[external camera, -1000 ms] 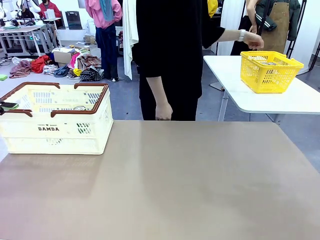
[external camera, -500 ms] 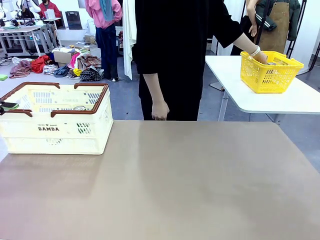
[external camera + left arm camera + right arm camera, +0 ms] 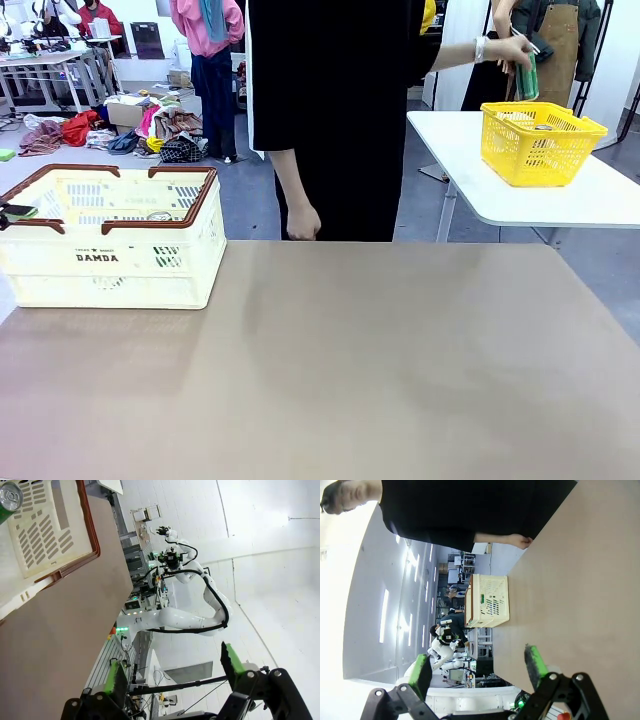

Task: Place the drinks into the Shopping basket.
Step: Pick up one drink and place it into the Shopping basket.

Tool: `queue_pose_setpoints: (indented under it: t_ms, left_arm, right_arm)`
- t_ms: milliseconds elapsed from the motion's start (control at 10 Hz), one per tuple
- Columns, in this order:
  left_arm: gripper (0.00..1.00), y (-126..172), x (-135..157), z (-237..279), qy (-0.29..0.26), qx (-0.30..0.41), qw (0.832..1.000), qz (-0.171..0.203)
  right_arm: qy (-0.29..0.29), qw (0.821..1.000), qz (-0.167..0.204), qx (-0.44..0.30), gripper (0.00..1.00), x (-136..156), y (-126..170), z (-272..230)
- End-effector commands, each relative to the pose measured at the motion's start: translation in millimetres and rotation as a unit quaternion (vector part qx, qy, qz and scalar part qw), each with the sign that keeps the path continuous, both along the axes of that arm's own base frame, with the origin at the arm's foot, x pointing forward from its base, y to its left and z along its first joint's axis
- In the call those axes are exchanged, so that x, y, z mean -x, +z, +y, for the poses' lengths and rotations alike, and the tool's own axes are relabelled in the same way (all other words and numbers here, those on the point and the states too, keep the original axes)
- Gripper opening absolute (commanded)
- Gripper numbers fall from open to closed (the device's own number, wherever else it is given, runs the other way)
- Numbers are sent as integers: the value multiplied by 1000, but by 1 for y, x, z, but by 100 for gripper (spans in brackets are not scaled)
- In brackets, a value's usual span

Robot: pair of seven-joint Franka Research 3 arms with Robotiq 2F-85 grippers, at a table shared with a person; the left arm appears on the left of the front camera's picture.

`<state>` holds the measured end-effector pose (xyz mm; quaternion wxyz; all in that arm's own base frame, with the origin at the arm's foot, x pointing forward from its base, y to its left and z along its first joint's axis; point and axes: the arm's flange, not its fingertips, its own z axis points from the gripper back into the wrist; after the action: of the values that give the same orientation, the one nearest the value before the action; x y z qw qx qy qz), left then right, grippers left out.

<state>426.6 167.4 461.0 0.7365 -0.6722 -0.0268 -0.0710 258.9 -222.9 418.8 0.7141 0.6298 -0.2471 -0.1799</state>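
The cream "DAMDA" crate (image 3: 110, 255) sat at nine o'clock on the table (image 3: 400, 350), a green can (image 3: 10, 497) inside. At two o'clock the person's hand (image 3: 505, 48) held a second can (image 3: 527, 82) above the yellow basket (image 3: 540, 150). Left claw (image 3: 171, 655) and right claw (image 3: 476, 655) gaped, empty.

- Front view: fixed on the robot's side, set a little above the bench (image 3: 400, 380), facing across it to the person (image 3: 340, 120) at the far edge. The Shopping basket (image 3: 110, 240) stands at picture left, at middle distance.
- Left wrist view: rolled sideways, sighting along the left pincer (image 3: 172, 661), near one Shopping basket corner.
- Right wrist view: rolled sideways, sighting along the right pincer (image 3: 477, 657) across the bench, with the Shopping basket far off.
- Shared: bench and Shopping basket appear in all three views, the person in the front and right wrist views.
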Motion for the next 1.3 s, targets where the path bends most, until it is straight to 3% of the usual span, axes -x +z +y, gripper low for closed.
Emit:
queue_pose_setpoints:
  t_ms: [0,1200]
  left_arm:
    - [100,4,4,-1,-2,6,1000,3]
    - [100,4,4,-1,-2,6,1000,3]
  right_arm:
    - [1,1000,-4,-2,100,0,2,0]
    - [1,1000,-4,-2,100,0,2,0]
